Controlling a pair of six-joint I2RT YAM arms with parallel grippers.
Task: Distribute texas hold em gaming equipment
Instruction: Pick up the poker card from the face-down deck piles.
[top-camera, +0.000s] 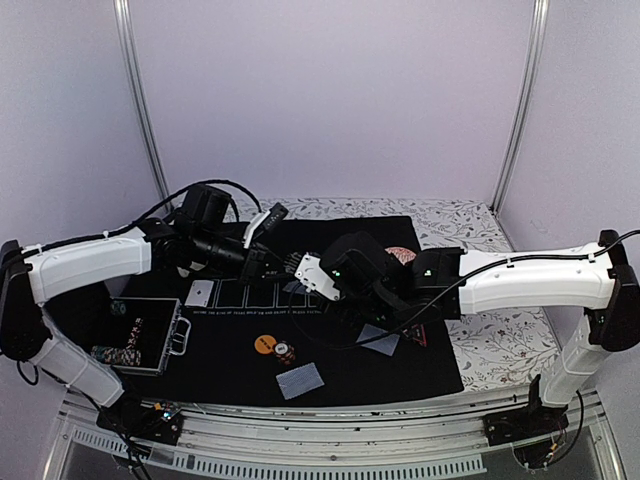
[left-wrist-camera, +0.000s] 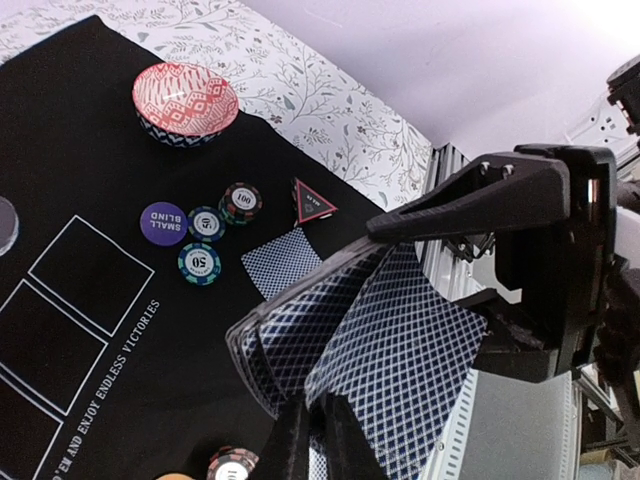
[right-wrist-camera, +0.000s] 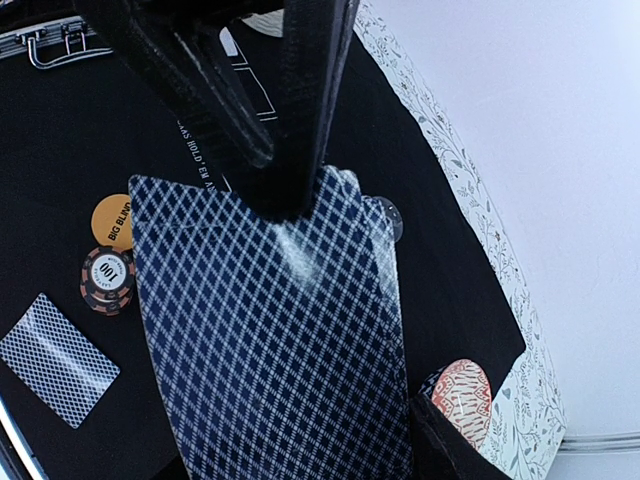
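Op: Layout, fast?
Ann: The mat (top-camera: 225, 380) is your landmark. The open case (top-camera: 145, 340) is on its near left corner and the bowl (left-wrist-camera: 185, 100) is toward its far right. Both your arms meet over its middle, off the surface.

Op: Grippers?
Ann: Your right gripper (right-wrist-camera: 280, 185) is clamped on one end of the deck (right-wrist-camera: 270, 340), jaws only as wide as the stack. Your left gripper (left-wrist-camera: 315, 408) is nearly closed with a thin gap, pinching the free corner of the front card (left-wrist-camera: 400, 340). I can't tell if only one card is in there.

Op: Why hold it like that?
Ann: My read is that your right is the feeder. It holds the deck above the mat so your left can peel a card off. The deck is slightly fanned, so an edge sticks out to grab.

Op: Which way does it point?
Ann: The long axis runs gripper to gripper, so roughly across the mat left to right. It's tilted, not flat. Patterned backs show in both wrist views, no faces.

Op: What's down already?
Ann: On the bowl side of the mat there's one card (left-wrist-camera: 282, 262) face down with the marker (left-wrist-camera: 313, 202) just beside it. The purple disc (left-wrist-camera: 163, 222) and three chips (left-wrist-camera: 199, 263) are clustered close by. At the middle of the mat's near edge there's another card (top-camera: 300, 380), and near it the orange disc (top-camera: 263, 344) with a chip (top-camera: 285, 352) touching it. It looks like seats being set up, and I'd judge you have more dealing left.
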